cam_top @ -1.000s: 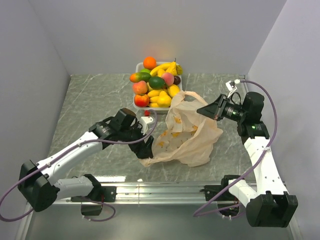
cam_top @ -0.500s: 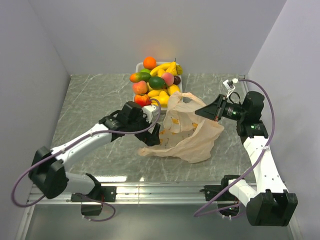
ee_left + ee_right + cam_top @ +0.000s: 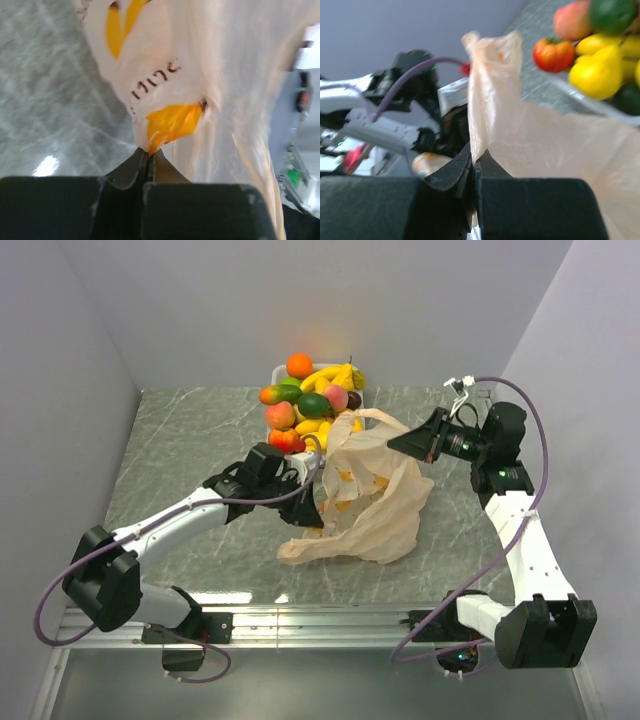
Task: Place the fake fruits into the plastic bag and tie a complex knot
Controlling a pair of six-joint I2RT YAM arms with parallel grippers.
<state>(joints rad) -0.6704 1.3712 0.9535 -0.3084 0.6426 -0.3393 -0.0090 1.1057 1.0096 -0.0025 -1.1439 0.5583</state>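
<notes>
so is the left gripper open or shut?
Shut. Left gripper jaws meet in its wrist view, pinching a fold of the plastic bag.

The whole table point(image 3: 180, 440) was taken in from high behind the arm bases, looking down and forward. The left wrist view was held tight against the plastic bag point(image 3: 215, 75), aimed along its own fingers point(image 3: 125, 175) over the tabletop. The right wrist view was pointed past the bag toward the left arm point(image 3: 375, 132) and the fake fruits point(image 3: 597, 72), both caught from the side.
</notes>
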